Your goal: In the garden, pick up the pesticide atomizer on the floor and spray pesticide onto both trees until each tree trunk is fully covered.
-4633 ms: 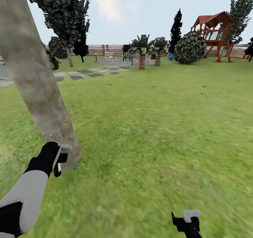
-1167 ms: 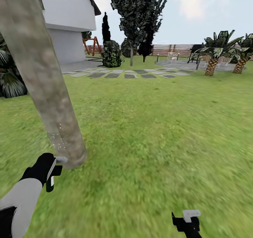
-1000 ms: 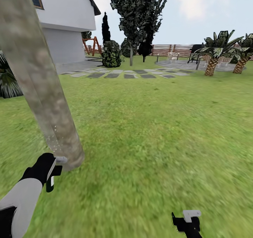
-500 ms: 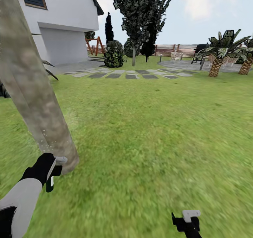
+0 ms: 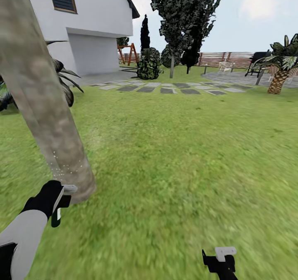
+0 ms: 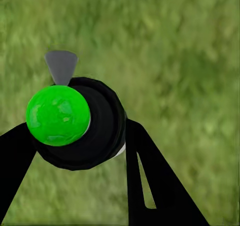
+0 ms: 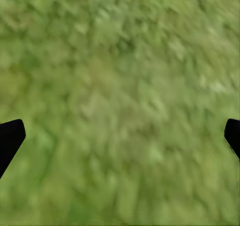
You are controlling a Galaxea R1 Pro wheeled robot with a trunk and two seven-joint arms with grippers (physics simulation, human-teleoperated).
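Left pincer [image 5: 58,203], near left: closed around the pesticide atomizer [image 5: 62,200], black fingers [image 6: 150,181] flanking its dark round body [image 6: 95,123] in the left wrist view. Light-grey part of the pincer sits just beside the base of the tree trunk [image 5: 45,106]; fine white specks show on the bark there. Trunk is mottled grey-brown and leans left. Lawn [image 5: 178,147] extends right. Far: white house [image 5: 87,23], stepping stones [image 5: 165,88], slat fence [image 5: 225,58], palm [image 5: 279,71]. Right pincer [image 5: 221,260], near right: fingers spread wide, holding nothing, grass beneath.
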